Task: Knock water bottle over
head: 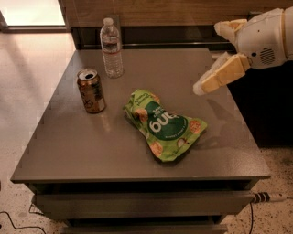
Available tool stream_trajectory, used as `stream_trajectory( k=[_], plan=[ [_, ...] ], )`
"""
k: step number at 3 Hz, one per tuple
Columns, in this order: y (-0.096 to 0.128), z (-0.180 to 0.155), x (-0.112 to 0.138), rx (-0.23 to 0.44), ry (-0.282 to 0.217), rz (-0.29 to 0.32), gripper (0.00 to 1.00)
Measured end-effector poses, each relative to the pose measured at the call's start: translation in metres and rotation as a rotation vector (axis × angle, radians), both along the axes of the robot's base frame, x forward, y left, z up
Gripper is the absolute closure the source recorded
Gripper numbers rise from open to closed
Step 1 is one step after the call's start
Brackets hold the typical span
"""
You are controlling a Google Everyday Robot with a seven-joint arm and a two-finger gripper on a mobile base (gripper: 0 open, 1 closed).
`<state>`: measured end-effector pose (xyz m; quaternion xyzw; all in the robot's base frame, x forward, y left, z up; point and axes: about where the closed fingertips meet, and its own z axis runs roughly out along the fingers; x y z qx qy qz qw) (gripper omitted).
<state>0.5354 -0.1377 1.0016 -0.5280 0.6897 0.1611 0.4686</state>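
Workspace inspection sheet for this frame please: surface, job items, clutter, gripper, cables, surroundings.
Surface: grey table, flat top.
Job's things: water bottle upright, capped, at the back left of the table.
Clutter: drink can upright, opened, front-left of the bottle; green snack bag lying flat mid-table.
Grippers: gripper in the air over the table's right side, well apart from the bottle.
Cables: cable at the table's lower right; thin cord on the floor, lower left.
Surroundings: wood panel behind; floor left.

Item: arm (264, 39), white housing, entering at upper right. Item: gripper (219, 75), tan, raised at the right, angled down and leftward.
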Motion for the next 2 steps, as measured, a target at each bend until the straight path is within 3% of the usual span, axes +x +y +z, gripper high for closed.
stream_trajectory(
  k=[1,2],
  plan=[
    [0.007,0.0,0.013,0.042,0.0,-0.016,0.0],
    [0.03,-0.004,0.054,0.16,-0.009,-0.071,0.0]
  ],
)
